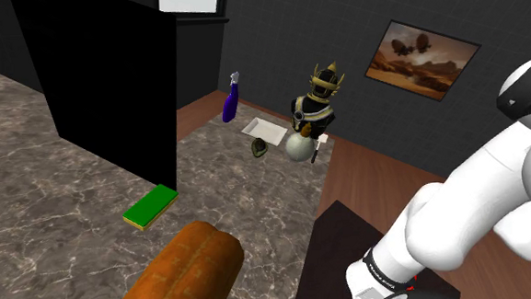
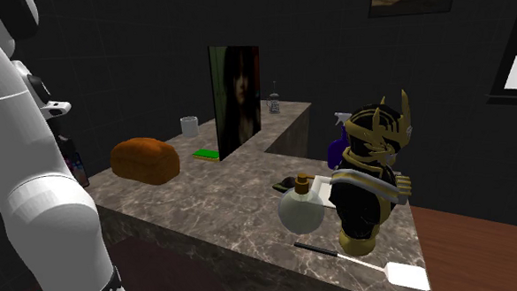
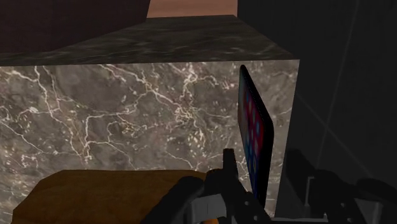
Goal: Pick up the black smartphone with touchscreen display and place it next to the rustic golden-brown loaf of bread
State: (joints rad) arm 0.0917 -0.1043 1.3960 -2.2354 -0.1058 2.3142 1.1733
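Observation:
The black smartphone (image 3: 256,130) stands on edge between my black fingers, its screen of coloured icons seen at a slant. My gripper (image 3: 245,184) is open around its lower end. It is over the marble counter (image 3: 127,108), just beside the golden-brown loaf (image 3: 102,194). In the second exterior view the smartphone (image 2: 76,169) shows next to my white arm, to the left of the loaf (image 2: 145,159). In the shoulder view the loaf (image 1: 186,272) lies at the counter's near end.
A green-and-yellow sponge (image 1: 150,206) lies beyond the loaf, by a tall black panel (image 1: 104,77). Farther along stand a purple spray bottle (image 1: 230,99), a white tray (image 1: 264,130), a round flask (image 2: 300,208) and a black-and-gold figurine (image 2: 371,180). A cup (image 2: 189,126) sits behind the loaf.

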